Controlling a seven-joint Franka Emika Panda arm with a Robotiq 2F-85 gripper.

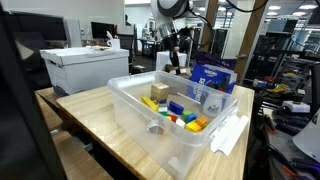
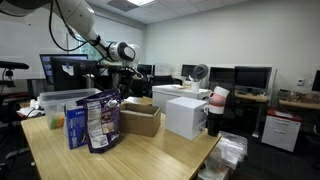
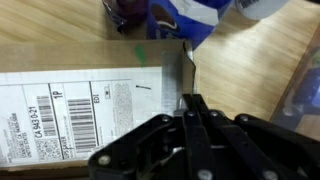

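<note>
My gripper (image 3: 192, 100) is shut, its black fingers pressed together right at the edge of an upright flap (image 3: 175, 75) of a brown cardboard box (image 3: 70, 60) that bears a white shipping label (image 3: 60, 120). Whether cardboard is pinched between the fingers cannot be made out. In both exterior views the gripper (image 1: 173, 57) (image 2: 125, 82) hangs over the open cardboard box (image 2: 140, 120), which sits on the wooden table (image 1: 90, 110). A purple snack bag (image 1: 213, 78) (image 2: 98, 120) stands next to the box.
A clear plastic bin (image 1: 135, 100) with several coloured blocks (image 1: 180, 115) occupies the table's near part. A white box (image 1: 85, 65) (image 2: 185, 112) sits at one side. Desks, monitors (image 2: 250, 75) and a fan (image 2: 197, 72) fill the room behind.
</note>
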